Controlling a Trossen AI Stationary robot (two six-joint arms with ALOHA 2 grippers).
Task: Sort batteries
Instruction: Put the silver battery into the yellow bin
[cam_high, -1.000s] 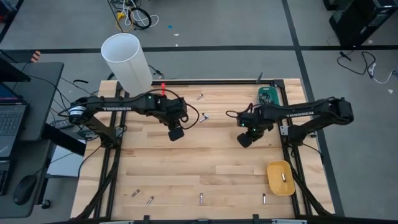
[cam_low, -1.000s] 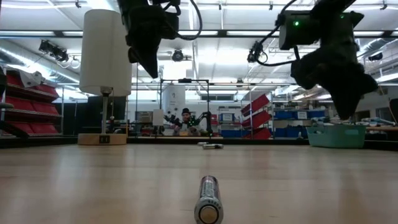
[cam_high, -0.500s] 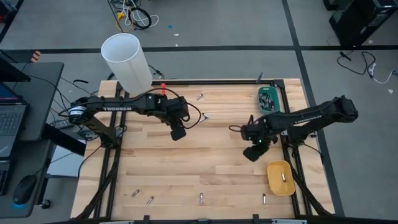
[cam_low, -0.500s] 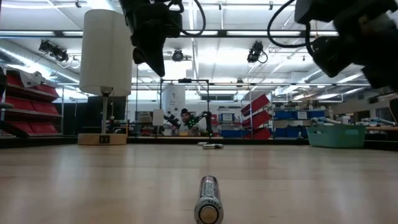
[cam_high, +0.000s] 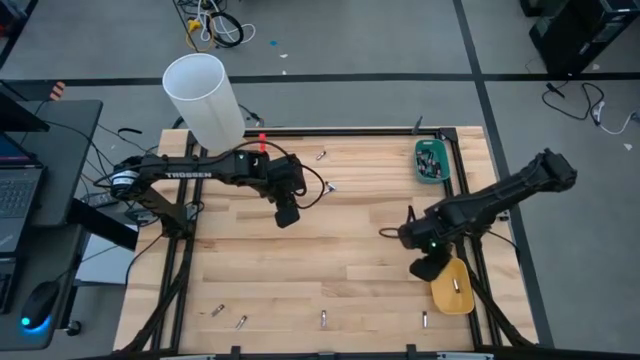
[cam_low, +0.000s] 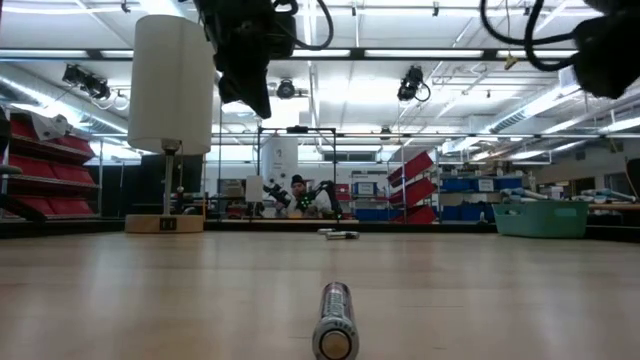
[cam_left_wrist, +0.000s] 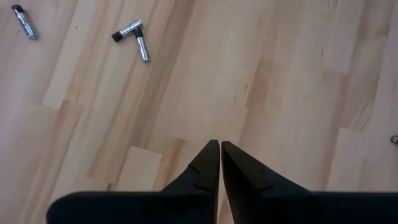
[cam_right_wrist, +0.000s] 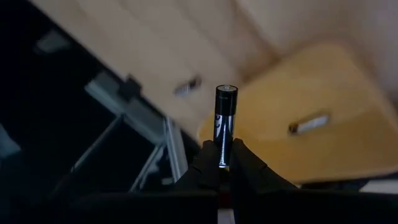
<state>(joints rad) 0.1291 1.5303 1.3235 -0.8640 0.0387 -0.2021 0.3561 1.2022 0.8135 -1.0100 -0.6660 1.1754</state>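
A dark battery (cam_right_wrist: 225, 118) sits in my right gripper (cam_right_wrist: 222, 163), which is shut on it and hangs over the far-left rim of the yellow tray (cam_high: 452, 286). One silvery battery (cam_right_wrist: 309, 123) lies in that tray. My right gripper (cam_high: 428, 268) stays off the table. My left gripper (cam_high: 286, 213) is shut and empty, raised above the table's middle left. Two batteries (cam_left_wrist: 132, 36) lie crossed on the wood ahead of it, a third one (cam_left_wrist: 23, 20) farther off. Loose batteries (cam_high: 323, 319) lie along the near edge, and the nearest one (cam_low: 335, 320) rests on its side. My right gripper pinches the dark battery by its lower end (cam_right_wrist: 223, 150) between the two fingers (cam_right_wrist: 208, 163). The battery lies along the fingers and sticks out past their tips. It is lifted clear, above the yellow tray's edge.
A teal tray (cam_high: 431, 160) with batteries stands at the far right corner. A white cylinder (cam_high: 205, 98) on a stand rises at the far left. Batteries lie near the far edge (cam_high: 321, 155), at mid-table (cam_high: 329, 186) and at the near left (cam_high: 228, 315). Bare wood spans the middle.
My right gripper has swung from the table's middle right toward the near right, arriving at the yellow tray, still shut on the dark battery. In the low view it has risen out toward the picture's top right.
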